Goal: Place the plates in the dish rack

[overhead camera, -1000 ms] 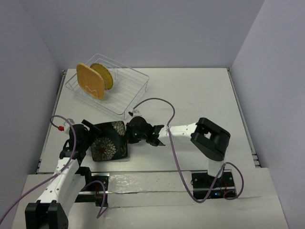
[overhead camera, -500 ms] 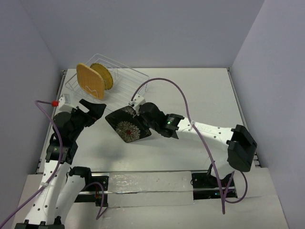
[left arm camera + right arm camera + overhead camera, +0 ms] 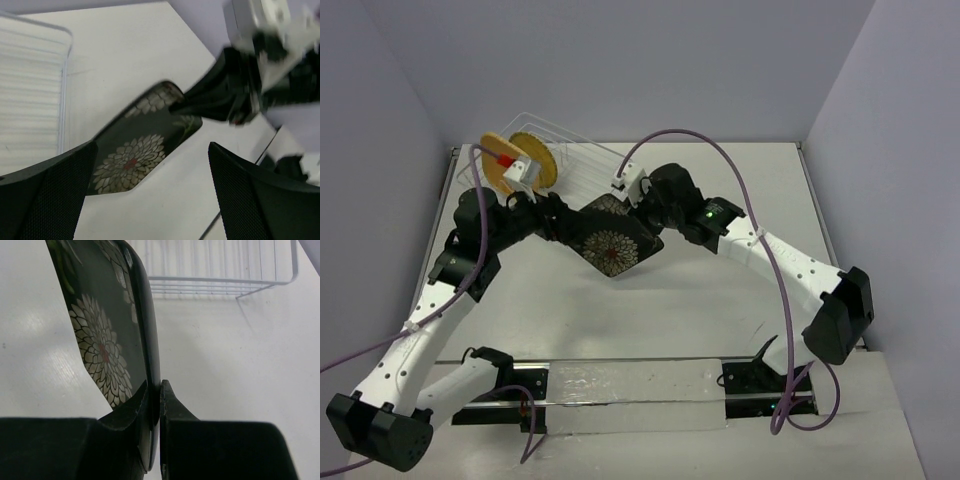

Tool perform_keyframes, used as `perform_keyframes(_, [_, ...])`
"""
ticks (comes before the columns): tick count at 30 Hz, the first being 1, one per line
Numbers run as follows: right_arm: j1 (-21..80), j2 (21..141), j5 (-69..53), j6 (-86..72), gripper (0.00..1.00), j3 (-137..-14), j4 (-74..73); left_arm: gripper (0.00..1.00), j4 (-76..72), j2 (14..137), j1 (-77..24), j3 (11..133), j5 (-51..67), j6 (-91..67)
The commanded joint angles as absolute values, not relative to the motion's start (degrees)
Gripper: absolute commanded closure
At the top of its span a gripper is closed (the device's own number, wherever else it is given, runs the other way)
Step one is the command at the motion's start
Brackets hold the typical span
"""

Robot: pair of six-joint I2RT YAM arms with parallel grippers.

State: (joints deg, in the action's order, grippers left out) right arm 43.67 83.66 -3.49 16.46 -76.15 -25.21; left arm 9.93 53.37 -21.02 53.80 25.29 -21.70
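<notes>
My right gripper (image 3: 640,218) is shut on the rim of the black plate with white flowers (image 3: 616,245). It holds the plate tilted above the table, just in front of the wire dish rack (image 3: 595,165). The right wrist view shows the plate's edge (image 3: 150,330) pinched between the fingers of the right gripper (image 3: 159,390). My left gripper (image 3: 556,220) hangs open at the plate's left corner; in its own view the left gripper (image 3: 150,195) has the plate (image 3: 132,152), the right gripper and the table showing between its fingers. The orange plate (image 3: 492,150) and the yellow plate (image 3: 542,160) stand upright in the rack.
The rack sits at the table's far left, against the back wall; its ribbed floor (image 3: 30,100) and its front rim (image 3: 220,282) show in the wrist views. Purple cables loop off both arms above the table. The right arm stretches diagonally across the middle.
The right arm has lifted the black plate from the near-left table and carried it up toward the rack. The left arm, still open, has swung forward beside the plate.
</notes>
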Motion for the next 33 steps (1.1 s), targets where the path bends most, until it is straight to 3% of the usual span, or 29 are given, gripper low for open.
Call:
perform_keyframes(1, [38.86,77.72,-15.68,17.11,1.00,-81.98,-21.14,0.01,3.77,51.47,-21.62,54.22,37.46,-3.82])
perform_keyframes(5, [36.67,76.40,-19.15,16.62,1.00,-82.71,-22.93,0.01,4.97,52.68,-21.62,56.90,41.10,8.11])
perform_keyframes(16, [35.22,73.92,-21.53,14.74,1.00,-81.65,-22.76,0.01,10.68,66.29,-21.62,65.63,46.98,18.61])
perform_keyframes(24, [34.72,73.23,-22.94,16.72,1.00,-82.04,-21.97,0.17,26.28,77.69,-21.62,77.83,57.81,34.08])
perform_keyframes(29, [34.54,72.39,-24.14,18.39,1.00,-81.02,-19.92,0.40,42.59,83.56,-21.62,86.85,61.40,48.37])
perform_keyframes(33, [34.48,71.81,-22.91,17.72,1.00,-81.04,-18.48,0.41,43.30,85.14,-21.62,88.12,60.17,49.15])
